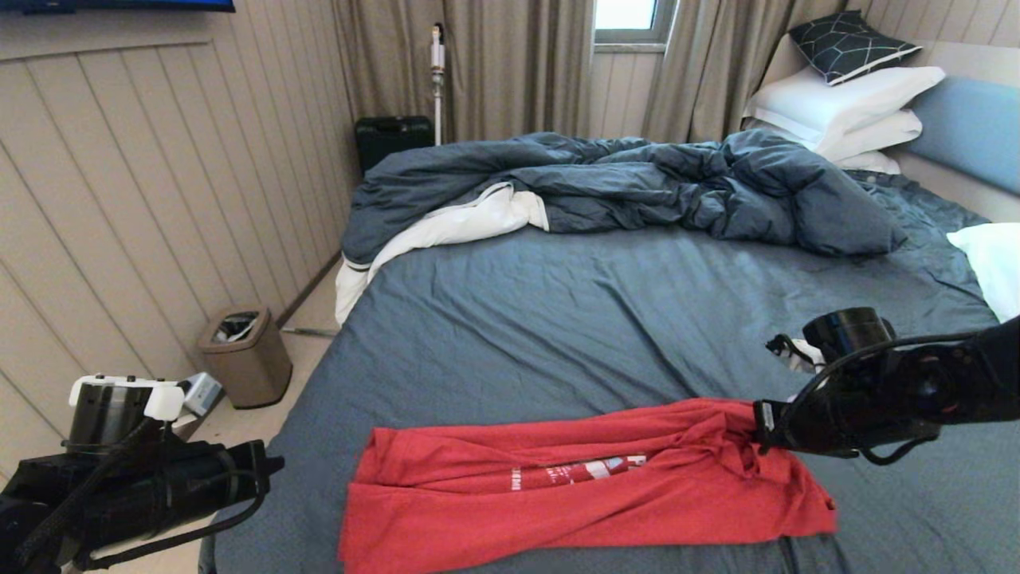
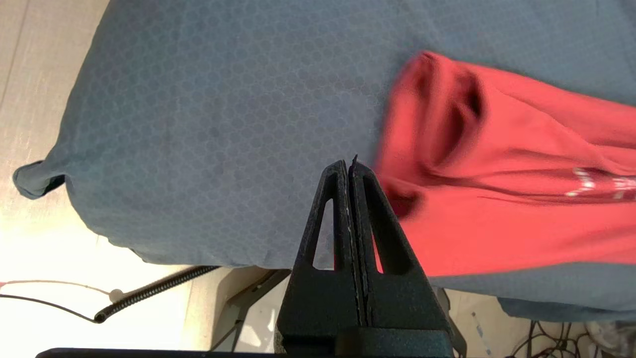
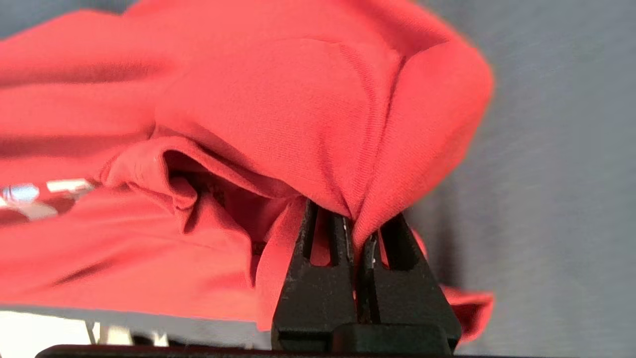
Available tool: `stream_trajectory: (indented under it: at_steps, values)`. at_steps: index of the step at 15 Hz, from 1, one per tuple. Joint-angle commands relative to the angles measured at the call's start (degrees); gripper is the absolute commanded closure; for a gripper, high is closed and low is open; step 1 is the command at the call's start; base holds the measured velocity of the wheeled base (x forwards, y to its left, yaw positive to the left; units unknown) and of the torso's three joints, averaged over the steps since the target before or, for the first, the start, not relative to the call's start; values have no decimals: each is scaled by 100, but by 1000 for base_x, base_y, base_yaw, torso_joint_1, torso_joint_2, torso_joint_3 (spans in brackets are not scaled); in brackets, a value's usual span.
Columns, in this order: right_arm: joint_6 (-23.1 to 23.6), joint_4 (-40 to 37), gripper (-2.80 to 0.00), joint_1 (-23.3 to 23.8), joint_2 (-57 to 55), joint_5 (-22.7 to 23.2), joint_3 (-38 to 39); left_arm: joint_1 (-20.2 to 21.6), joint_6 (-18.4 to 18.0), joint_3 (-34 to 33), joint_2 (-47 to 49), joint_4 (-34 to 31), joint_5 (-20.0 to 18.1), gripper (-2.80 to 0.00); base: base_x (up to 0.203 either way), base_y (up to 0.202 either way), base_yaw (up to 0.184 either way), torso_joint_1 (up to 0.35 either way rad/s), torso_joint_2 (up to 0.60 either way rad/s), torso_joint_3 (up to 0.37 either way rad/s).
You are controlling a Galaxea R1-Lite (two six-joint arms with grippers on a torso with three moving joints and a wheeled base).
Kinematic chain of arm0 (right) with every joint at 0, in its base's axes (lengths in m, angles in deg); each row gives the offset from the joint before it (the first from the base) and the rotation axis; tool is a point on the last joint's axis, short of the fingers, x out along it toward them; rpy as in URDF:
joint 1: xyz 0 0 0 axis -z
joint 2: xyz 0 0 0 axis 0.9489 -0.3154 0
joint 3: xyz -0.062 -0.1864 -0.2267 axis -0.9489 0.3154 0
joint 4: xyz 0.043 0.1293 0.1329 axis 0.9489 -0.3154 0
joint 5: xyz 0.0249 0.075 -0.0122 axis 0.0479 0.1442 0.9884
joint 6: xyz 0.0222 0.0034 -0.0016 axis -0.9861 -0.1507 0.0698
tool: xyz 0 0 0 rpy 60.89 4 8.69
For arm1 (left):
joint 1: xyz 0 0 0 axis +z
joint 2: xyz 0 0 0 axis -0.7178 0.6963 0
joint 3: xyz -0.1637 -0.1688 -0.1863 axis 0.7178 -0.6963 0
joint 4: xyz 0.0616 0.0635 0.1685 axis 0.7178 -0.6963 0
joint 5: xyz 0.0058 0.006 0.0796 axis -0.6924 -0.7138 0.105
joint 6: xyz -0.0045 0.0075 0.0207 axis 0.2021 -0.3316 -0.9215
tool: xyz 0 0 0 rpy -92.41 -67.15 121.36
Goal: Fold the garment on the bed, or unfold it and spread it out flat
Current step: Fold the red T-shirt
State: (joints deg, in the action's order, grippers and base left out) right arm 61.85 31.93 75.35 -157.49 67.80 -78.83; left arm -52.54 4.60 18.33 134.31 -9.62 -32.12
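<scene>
The red garment (image 1: 574,486) lies crumpled in a long band across the near part of the bed (image 1: 574,319), with a strip of white lettering showing at its middle. My right gripper (image 1: 757,430) is shut on a bunched fold of the garment (image 3: 308,119) at its right end, and the cloth rises from the sheet where the fingers (image 3: 318,238) pinch it. My left gripper (image 2: 349,166) is shut on nothing and hangs off the bed's near left corner, just left of the garment's (image 2: 507,179) left end.
A rumpled dark blue duvet (image 1: 621,187) with white lining lies across the far half of the bed. White pillows (image 1: 845,112) are stacked at the headboard, far right. A brown bin (image 1: 245,355) stands on the floor left of the bed.
</scene>
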Motion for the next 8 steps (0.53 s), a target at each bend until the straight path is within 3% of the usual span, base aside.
stream_trajectory:
  at_steps: [1,8]
  values:
    - [65,2,0,212,-72,5,-63,-1,15,1,15,18,-7,0,0,0,0,0,0,0]
    - [657,-411,0,1488,-217,12,-564,-1,7,-16,32,9,-16,0,0,0,0,0,0,0]
